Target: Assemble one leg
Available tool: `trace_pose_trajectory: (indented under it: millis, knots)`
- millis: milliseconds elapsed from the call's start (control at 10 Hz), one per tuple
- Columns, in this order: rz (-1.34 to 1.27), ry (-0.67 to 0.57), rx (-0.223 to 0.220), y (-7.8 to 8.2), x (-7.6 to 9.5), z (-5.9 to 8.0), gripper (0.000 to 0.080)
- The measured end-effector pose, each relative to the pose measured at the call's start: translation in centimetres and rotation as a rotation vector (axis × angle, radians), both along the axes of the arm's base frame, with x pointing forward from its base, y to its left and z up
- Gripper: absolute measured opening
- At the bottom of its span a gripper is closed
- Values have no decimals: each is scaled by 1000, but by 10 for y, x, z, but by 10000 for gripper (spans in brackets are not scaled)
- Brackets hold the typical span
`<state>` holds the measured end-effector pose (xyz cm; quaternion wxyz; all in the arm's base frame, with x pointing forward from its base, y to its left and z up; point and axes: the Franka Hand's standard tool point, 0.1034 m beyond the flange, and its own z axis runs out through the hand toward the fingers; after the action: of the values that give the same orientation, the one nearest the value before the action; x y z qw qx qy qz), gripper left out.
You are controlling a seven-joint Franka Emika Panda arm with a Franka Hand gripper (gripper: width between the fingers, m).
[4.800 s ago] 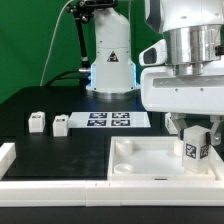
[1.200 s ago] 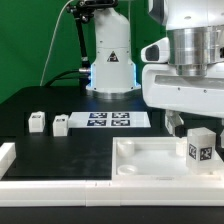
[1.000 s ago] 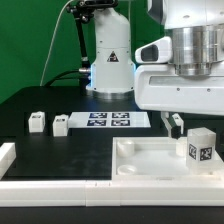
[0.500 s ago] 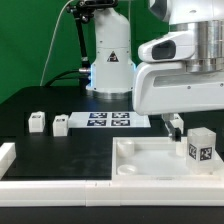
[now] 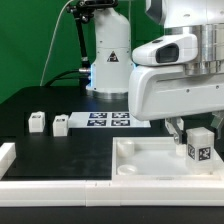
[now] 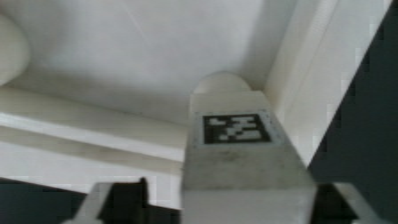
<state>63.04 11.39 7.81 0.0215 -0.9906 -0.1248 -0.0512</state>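
Observation:
A leg, a small white post with a black-and-white tag, stands upright in the near right corner of the large white tray-like piece. My gripper hangs just above and behind it, open, one dark finger showing beside the post. In the wrist view the leg lies between the two fingers, with a gap only on the left side. Two more legs sit on the black table at the exterior view's left.
The marker board lies behind the tray-like piece, in front of the arm's base. A white raised rim runs along the table's front and left edge.
The gripper has let go of the leg; the hand has turned. The leg stays standing in the corner.

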Motion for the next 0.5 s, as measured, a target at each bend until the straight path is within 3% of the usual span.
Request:
trace_pose_trajectory:
  millis: [100,200,500]
  knots:
    - [2,0,-1,0,0,0,290]
    - [-15,1,3,0,0,0,290]
    - [-410,15,53,2,1,-1,290]
